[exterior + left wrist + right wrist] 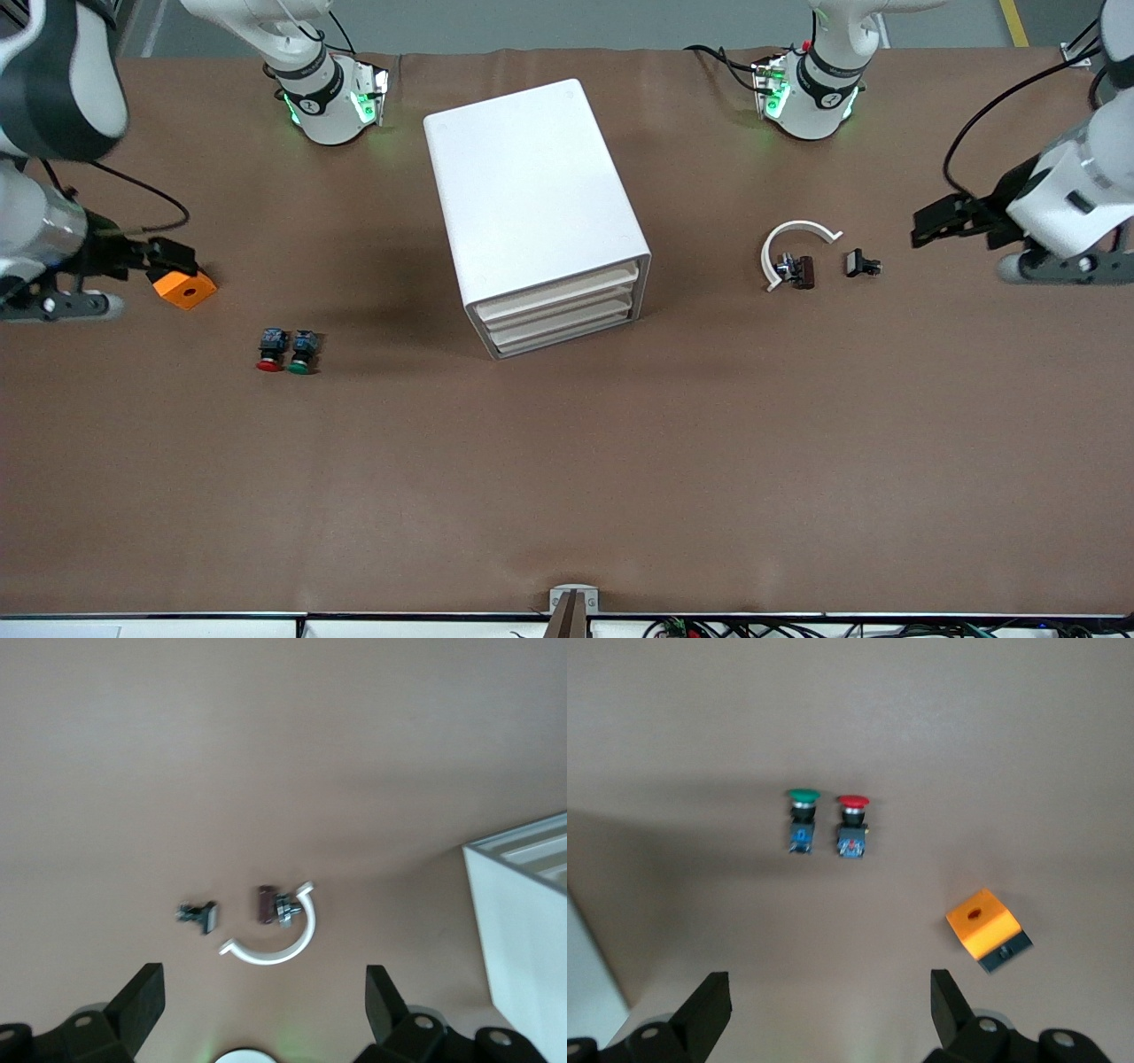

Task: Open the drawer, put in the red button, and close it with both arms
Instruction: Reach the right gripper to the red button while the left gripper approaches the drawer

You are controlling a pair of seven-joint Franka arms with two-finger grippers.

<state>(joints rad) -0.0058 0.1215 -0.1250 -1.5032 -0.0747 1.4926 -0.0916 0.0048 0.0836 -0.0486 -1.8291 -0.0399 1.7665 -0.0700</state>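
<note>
Nothing's done yet: drawer unit (532, 213) shut, both grippers spread wide and empty, right gripper (828, 1014) moving high above the table near an orange block (852, 826), left gripper (261, 1014) moving high up, off to the side of a white clip (279, 939).

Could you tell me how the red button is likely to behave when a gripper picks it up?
The red button lies on its side, so its round cap could let it roll if nudged. Its blocky body looks rigid and easier to pinch. The green button sits close beside it and may get bumped.

Both arms (53, 133) cut off by frame edges.
</note>
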